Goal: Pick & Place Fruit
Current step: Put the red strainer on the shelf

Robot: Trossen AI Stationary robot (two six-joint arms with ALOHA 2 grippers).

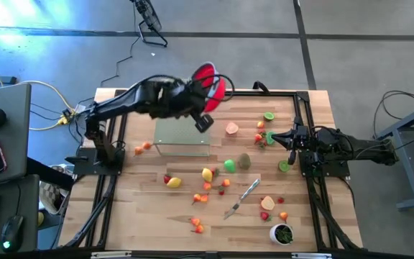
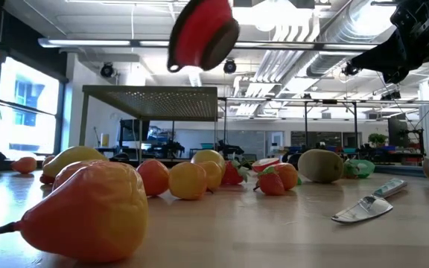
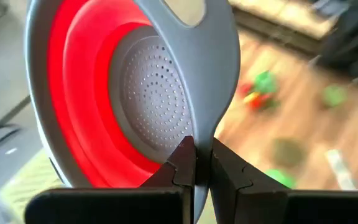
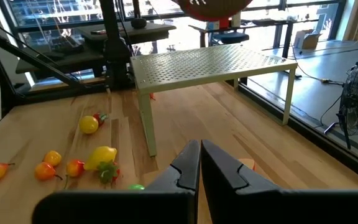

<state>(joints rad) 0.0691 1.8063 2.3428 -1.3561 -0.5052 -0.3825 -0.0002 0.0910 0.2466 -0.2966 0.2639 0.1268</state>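
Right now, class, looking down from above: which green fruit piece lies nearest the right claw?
The green piece beside red bits, just left of the right claw. The other green pieces lie farther off.

You have: arms 2 | red bowl [image 1: 208,80] 1 | perforated rack [image 1: 182,137] 1 | silver knife [image 1: 241,198] 1 | white cup [image 1: 282,233] 1 | fruit pieces [image 1: 207,173] roughly two dozen, exact count unclear

This is looking like a robotics lab or workshop, since exposed silver ducts [image 2: 326,33] are running under the ceiling, cables [image 1: 38,86] are lying on the concrete floor [image 1: 365,43], and perhaps workbenches [image 4: 123,31] are standing behind.
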